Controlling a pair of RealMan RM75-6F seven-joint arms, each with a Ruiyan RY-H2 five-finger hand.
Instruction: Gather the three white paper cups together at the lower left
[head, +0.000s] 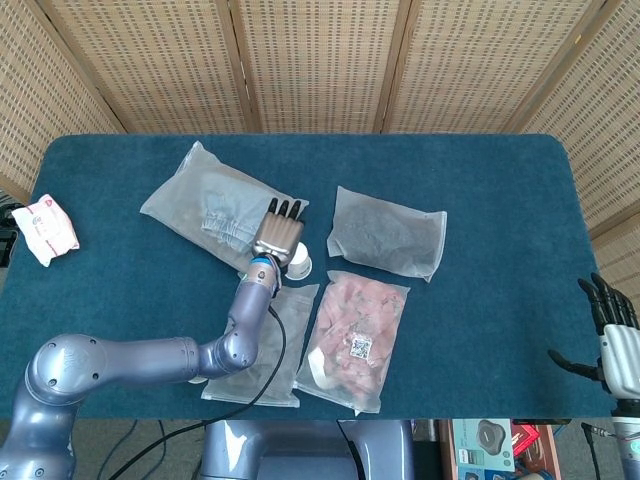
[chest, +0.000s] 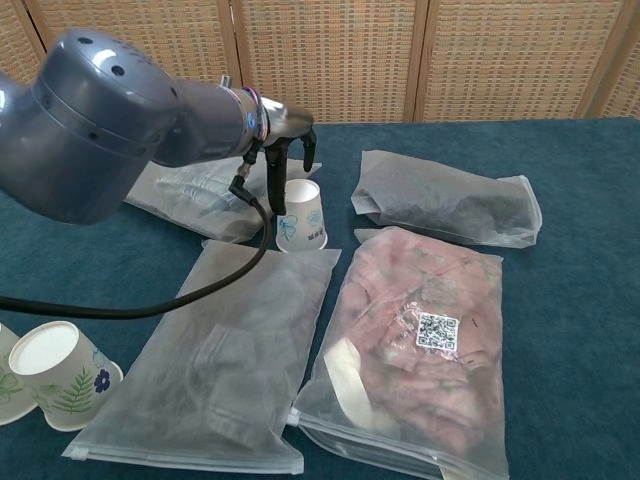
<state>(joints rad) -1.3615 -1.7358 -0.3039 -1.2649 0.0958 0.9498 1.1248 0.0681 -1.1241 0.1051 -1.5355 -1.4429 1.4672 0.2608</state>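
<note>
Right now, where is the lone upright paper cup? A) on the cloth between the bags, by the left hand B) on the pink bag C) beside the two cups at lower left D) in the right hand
A: the cup stands on the blue cloth among the bags, the left hand right beside it.

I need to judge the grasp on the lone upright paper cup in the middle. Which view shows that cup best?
The chest view: the upright cup shows its open rim, side and blue print, with the left hand at its left side. In the head view the hand covers part of the cup.
</note>
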